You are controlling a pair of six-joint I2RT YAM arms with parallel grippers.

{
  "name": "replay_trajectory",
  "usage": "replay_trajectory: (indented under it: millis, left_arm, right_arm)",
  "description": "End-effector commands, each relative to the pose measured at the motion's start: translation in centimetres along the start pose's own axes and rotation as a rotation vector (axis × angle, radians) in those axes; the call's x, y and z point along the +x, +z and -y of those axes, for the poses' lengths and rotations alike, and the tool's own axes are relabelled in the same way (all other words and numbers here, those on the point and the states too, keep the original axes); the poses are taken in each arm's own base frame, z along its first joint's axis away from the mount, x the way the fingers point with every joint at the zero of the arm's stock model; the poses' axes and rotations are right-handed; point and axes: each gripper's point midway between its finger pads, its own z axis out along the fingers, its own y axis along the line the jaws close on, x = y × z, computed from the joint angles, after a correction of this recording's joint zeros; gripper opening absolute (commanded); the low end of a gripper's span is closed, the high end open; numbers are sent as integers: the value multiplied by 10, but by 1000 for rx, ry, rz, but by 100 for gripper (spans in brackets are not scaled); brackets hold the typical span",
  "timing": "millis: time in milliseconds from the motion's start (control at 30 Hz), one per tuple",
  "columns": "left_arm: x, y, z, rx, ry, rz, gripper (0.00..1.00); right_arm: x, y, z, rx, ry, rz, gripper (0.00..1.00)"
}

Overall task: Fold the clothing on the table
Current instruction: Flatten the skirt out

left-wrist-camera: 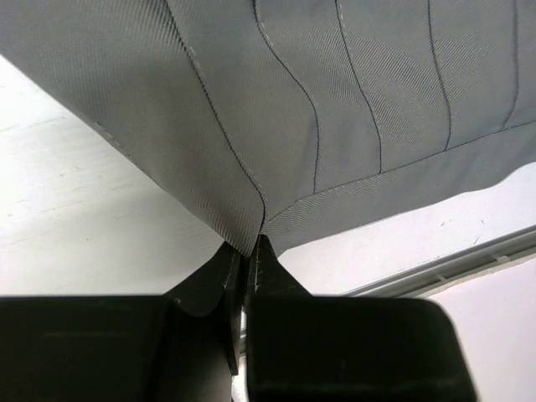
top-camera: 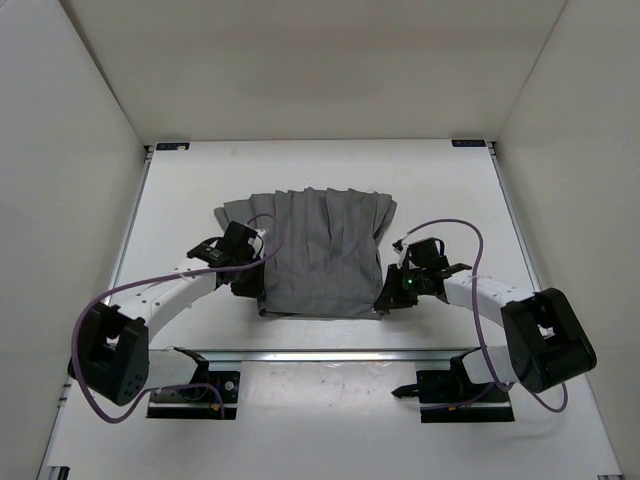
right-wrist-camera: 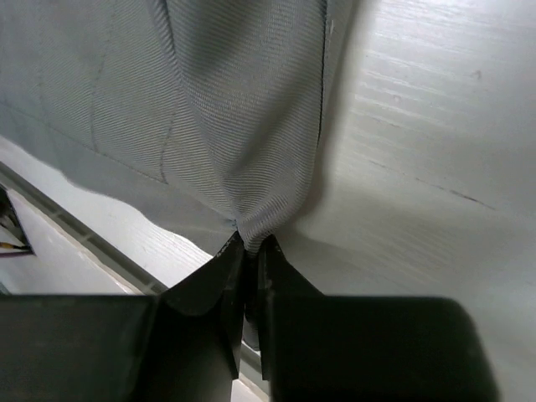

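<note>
Here, a grey pleated skirt (top-camera: 320, 250) lies mostly flat in the middle of a white table (top-camera: 200, 180), seen from above, w/ two robot arms reaching in from the near edge. The left gripper (left-wrist-camera: 249, 247) is clamped on the skirt's near-left corner; its wrist view shows the cloth edge pinched tight btwn the black fingertips. The right gripper (right-wrist-camera: 249, 243) is likewise clenched on the near-right corner, fabric bunched into a point btwn its tips. The far edge rests on the table, fanned out wider than the near end.

Step in hand, prob.: both near corners gripped, ready for the first fold. The next move likely calls for lifting both corners together, at even height, and carrying them away from the robot toward the far edge, w/o letting either pinch slip or the cloth drag.
</note>
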Motion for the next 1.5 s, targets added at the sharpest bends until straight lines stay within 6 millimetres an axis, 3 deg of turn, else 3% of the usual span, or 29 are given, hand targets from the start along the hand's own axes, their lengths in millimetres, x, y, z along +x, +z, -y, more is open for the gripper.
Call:
replay_trajectory:
  millis: [0, 67, 133, 167, 200, 233, 267, 300, 367, 400, 433, 467, 500, 533, 567, 633, 700, 733, 767, 800, 833, 867, 900, 933, 1000, 1133, 1233, 1333, 1467]
  left_arm:
    - [1, 1, 8, 52, 11, 13, 0]
    - [-2, 7, -3, 17, -12, 3, 0]
    - [-22, 8, -11, -9, -19, 25, 0]
    - [-41, 9, -13, -18, -21, 42, 0]
    - [-68, 6, -21, -43, -33, 68, 0]
    - [-112, -9, -16, -29, -25, 155, 0]
    - [-124, -5, -26, -69, -29, 138, 0]
    - [-170, -22, -19, -78, -12, 213, 0]
    - [-266, -99, 6, -99, 64, 458, 0]
    - [-282, -112, 13, -129, 93, 485, 0]
    - [-322, -164, 26, -141, 97, 638, 0]
    - [-346, -218, 48, -119, 125, 785, 0]
    - [-360, -250, 53, -141, 130, 889, 0]
    - [-370, -302, 63, -129, 119, 1042, 0]
    - [-372, -316, 64, -121, 109, 1088, 0]
    - [-367, -352, 67, -25, 95, 1193, 0]
    - [-352, -309, 51, -20, 87, 1101, 0]
    - [-342, -309, 48, -39, 78, 1101, 0]
    - [-324, -263, 43, -67, 106, 995, 0]
    - [-308, -256, 49, -62, 121, 964, 0]
    - [-279, -215, 46, -59, 138, 853, 0]
    - [-249, -171, 38, -58, 129, 734, 0]
    - [-208, -135, 32, -46, 110, 620, 0]
    - [-190, -130, 38, -3, 106, 603, 0]
    - [-122, -81, 19, -27, 59, 437, 0]
    - [-37, -59, 8, 0, 12, 264, 0]
    - [-18, -70, 4, -1, -12, 245, 0]
    - [-11, -80, 5, 26, -23, 242, 0]
    - [-14, -72, 6, 36, -32, 214, 0]
  right_arm:
    - [-25, 4, -15, -48, -40, 58, 0]
    - [-36, 3, -20, -73, -39, 71, 0]
    - [-71, -6, -28, -88, -69, 136, 0]
    - [-84, -10, -21, -70, -58, 151, 0]
    - [-113, -21, -24, -65, -80, 191, 0]
    - [-154, -41, -32, -65, -124, 275, 0]
    - [-164, -42, -28, -51, -117, 264, 0]
    - [-202, -64, -37, -50, -142, 317, 0]
    - [-287, -136, -83, -70, -270, 513, 0]
    - [-297, -149, -86, -51, -277, 524, 0]
    - [-330, -196, -115, -28, -356, 658, 0]
    - [-349, -238, -139, 3, -414, 778, 0]
    - [-355, -262, -151, 21, -448, 846, 0]
    - [-361, -297, -165, 45, -484, 958, 0]
    - [-364, -310, -165, 49, -492, 1008, 0]
    - [-351, -325, -153, 53, -474, 1049, 0]
    - [-328, -293, -107, 74, -397, 957, 0]
    - [-316, -286, -100, 77, -389, 934, 0]
    - [-299, -258, -58, 117, -308, 853, 0]
    - [-271, -232, -41, 111, -275, 781, 0]
    - [-254, -228, -37, 107, -260, 767, 0]
    - [-225, -197, -16, 123, -216, 671, 0]
    - [-196, -177, -6, 130, -182, 614, 0]
    - [-176, -170, -5, 131, -160, 584, 0]
    - [-124, -135, -3, 76, -76, 471, 0]
    - [-46, -94, -18, -26, 38, 329, 0]
    - [-2, -77, -36, -121, 60, 214, 0]
    - [16, -77, -55, -133, 2, 175, 0]
    - [-8, -86, -50, -145, -4, 234, 0]
